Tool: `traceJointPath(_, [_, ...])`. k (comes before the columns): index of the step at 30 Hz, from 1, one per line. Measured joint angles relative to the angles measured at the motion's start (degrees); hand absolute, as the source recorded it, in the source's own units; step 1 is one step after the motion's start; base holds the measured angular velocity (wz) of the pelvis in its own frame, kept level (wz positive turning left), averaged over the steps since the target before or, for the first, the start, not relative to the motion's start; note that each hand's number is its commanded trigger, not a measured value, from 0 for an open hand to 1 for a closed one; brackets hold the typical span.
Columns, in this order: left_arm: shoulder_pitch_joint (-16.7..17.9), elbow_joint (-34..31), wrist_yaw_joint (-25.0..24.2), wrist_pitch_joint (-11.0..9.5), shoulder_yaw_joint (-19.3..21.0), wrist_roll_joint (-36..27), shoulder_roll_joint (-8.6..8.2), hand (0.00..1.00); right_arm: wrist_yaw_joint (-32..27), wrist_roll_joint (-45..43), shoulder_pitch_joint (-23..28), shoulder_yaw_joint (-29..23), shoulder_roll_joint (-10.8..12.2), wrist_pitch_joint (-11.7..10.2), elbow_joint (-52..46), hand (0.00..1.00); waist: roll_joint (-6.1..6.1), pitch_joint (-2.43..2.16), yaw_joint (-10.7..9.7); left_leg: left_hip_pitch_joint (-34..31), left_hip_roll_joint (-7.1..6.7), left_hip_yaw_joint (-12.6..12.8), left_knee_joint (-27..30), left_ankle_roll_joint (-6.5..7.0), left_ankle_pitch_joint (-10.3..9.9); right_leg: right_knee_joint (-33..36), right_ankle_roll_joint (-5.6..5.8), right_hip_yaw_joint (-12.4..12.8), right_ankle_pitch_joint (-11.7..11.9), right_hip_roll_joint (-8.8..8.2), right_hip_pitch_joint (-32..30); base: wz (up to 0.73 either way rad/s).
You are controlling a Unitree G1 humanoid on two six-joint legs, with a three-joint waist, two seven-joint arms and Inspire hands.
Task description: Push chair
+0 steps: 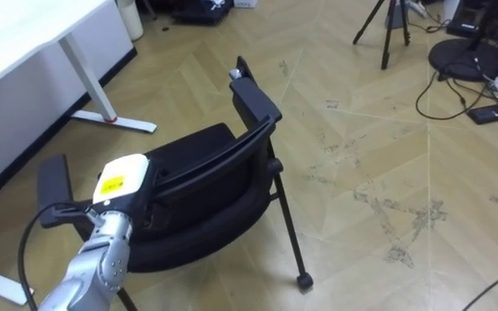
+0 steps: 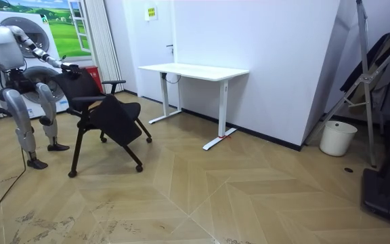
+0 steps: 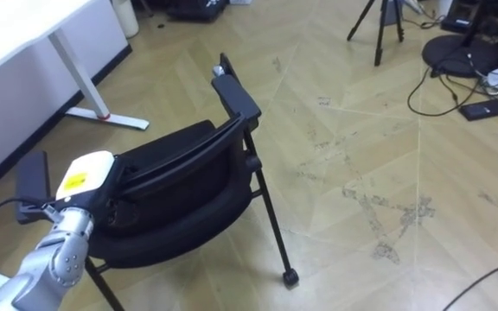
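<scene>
Now the left robot hand [image 1: 121,181] lies against the black chair's [image 1: 206,173] backrest top; whether it clasps it, I cannot tell.

One black chair [image 1: 206,186], with two rests for the arms: a far armrest [image 1: 253,95] at its one o'clock and a near armrest [image 1: 54,186] at its nine o'clock. One caster [image 1: 304,280] shows at its five o'clock. One white surface [image 2: 195,70], standing on two legs. One tripod [image 1: 387,30] at one o'clock on the floor. One white bin [image 2: 338,137]. One left hand [image 1: 121,183] at the chair's back. The dark cables [image 1: 443,82] at two o'clock are too tangled to count.
</scene>
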Motion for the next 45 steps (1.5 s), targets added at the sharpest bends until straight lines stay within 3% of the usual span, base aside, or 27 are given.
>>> traceJointPath(5, [0.84,-3.74,-0.06,0.61,0.07,1.45,0.59,1.00,-5.43,-10.99,0.01,-0.05,-1.47,0.04,-4.86,0.00,-1.53,0.59,0.19,-1.08,-0.35,-0.88,0.88,0.01,0.01,1.26,0.01,-1.03,-1.18,-0.66,-1.11,0.10])
traceJointPath(13, [1.94,-10.20,-0.52,2.89,-1.35,2.83,2.76,1.00,-16.42,-32.43,-5.64,-0.04,-6.79,-0.10,-23.27,0.00,-4.56,0.48,0.87,-3.47,-0.28,-1.55,1.76,-0.01,0.05,2.25,-0.24,-2.14,-1.18,-0.85,-2.93,0.06])
traceJointPath(15, [2.02,-12.03,-1.03,3.49,-2.42,2.93,3.74,1.00,-18.50,-37.89,-7.36,-0.05,-8.13,0.09,-30.35,0.00,-5.60,0.19,1.42,-3.42,-0.21,-1.51,1.85,-0.02,0.05,2.03,-0.28,-2.42,-1.19,-0.85,-2.96,0.03])
traceJointPath(19, [1.93,-13.64,-1.67,4.66,-3.76,4.03,3.53,1.00,-21.27,-47.43,-9.39,0.27,-8.96,-0.06,-39.75,0.00,-6.25,-0.04,3.00,-3.47,-0.22,-1.53,1.77,-0.02,0.05,1.05,-0.25,-2.61,-1.11,-0.84,-2.76,0.03])
traceJointPath(24, [0.26,-13.61,-3.19,4.79,-4.56,4.25,3.15,1.00,-21.20,-53.30,-11.48,4.34,-8.98,0.13,-42.79,0.00,-6.50,0.07,5.10,-3.59,-0.11,-1.61,1.85,-0.02,0.05,1.97,-0.37,-2.50,-1.13,-0.84,-3.00,-0.03])
traceJointPath(29, [-0.90,-13.59,-3.37,4.30,-4.64,4.88,3.14,1.00,-20.32,-56.63,-13.59,9.14,-8.98,0.04,-44.99,0.00,-6.90,0.34,5.48,-4.55,-0.22,-1.60,1.80,-0.02,0.05,2.13,-0.39,-2.47,-1.16,-0.96,-3.99,0.01])
traceJointPath(31, [-1.48,-13.39,-3.46,3.86,-4.83,5.09,3.22,1.00,-19.08,-58.27,-13.56,10.54,-8.98,0.08,-47.67,0.00,-7.17,0.52,6.63,-4.39,-0.20,-1.49,1.73,-0.02,0.05,2.17,-0.39,-2.18,-1.15,-0.87,-4.00,-0.05])
traceJointPath(41, [-2.65,-12.99,-3.50,2.86,-6.07,5.10,3.46,1.00,-15.16,-59.95,-16.15,15.87,-9.07,-0.46,-53.52,0.00,-7.48,0.75,7.85,-4.55,-0.19,-1.93,1.69,-0.02,0.05,2.08,-0.39,-2.56,-1.16,-0.87,-3.72,0.02])
traceJointPath(45, [-3.15,-12.95,-3.50,2.60,-6.26,5.63,3.53,1.00,-11.98,-62.38,-16.49,18.29,-10.76,-0.43,-57.73,0.00,-7.83,0.96,8.51,-4.51,-0.18,-2.03,1.69,-0.02,0.05,2.08,-0.39,-2.61,-1.16,-0.86,-3.81,0.01])
